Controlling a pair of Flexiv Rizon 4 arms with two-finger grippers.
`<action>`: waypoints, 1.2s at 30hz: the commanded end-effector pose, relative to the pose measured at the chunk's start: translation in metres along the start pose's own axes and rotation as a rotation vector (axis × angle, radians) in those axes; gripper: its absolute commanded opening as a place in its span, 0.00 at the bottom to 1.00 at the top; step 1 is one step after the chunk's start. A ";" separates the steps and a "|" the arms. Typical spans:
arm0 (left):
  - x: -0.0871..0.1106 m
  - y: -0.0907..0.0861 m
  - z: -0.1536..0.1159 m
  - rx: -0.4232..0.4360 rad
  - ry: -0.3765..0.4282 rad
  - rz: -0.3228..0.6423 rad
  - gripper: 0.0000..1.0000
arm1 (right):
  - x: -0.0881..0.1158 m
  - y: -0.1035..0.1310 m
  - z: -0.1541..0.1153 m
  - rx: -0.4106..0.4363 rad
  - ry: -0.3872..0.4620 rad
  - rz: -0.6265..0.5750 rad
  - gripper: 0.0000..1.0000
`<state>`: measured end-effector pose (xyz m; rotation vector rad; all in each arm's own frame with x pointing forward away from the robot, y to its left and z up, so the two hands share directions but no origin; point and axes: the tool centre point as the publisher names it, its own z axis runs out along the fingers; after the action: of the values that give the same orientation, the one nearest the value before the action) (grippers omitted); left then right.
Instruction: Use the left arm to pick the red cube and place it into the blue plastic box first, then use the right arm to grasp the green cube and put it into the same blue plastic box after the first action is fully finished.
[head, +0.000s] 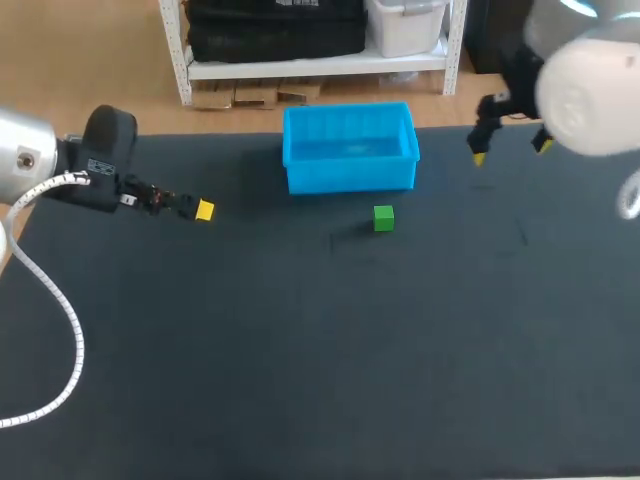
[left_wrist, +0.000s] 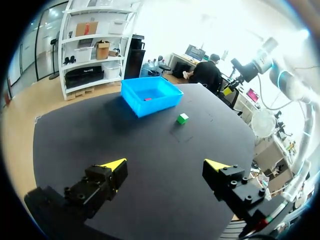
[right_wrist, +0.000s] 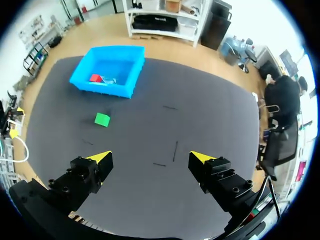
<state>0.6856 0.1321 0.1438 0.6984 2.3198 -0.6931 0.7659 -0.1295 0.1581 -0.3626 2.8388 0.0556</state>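
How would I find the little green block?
Look at the black table and find the blue plastic box near its far edge. Just in front of it, toward the robot, sits the green cube, loose on the table; the red cube lies inside the box.

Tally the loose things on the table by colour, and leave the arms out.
Red: 1, the red cube, lying inside the box.
Green: 1, the green cube, on the table in front of the box.
Blue: 1, the blue plastic box.
Total: 3.
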 end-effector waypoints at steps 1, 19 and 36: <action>0.001 0.000 0.000 0.002 -0.004 0.001 1.00 | -0.011 0.013 0.012 0.081 0.040 -0.004 1.00; 0.001 0.000 0.000 0.002 -0.004 0.001 1.00 | -0.027 0.059 0.065 -0.022 0.036 0.015 1.00; 0.001 0.000 0.000 0.002 -0.004 0.001 1.00 | -0.039 0.074 0.082 -0.036 0.074 0.032 1.00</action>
<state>0.6857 0.1318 0.1444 0.6978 2.3223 -0.6922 0.8026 -0.0431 0.0897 -0.3333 2.9123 0.1023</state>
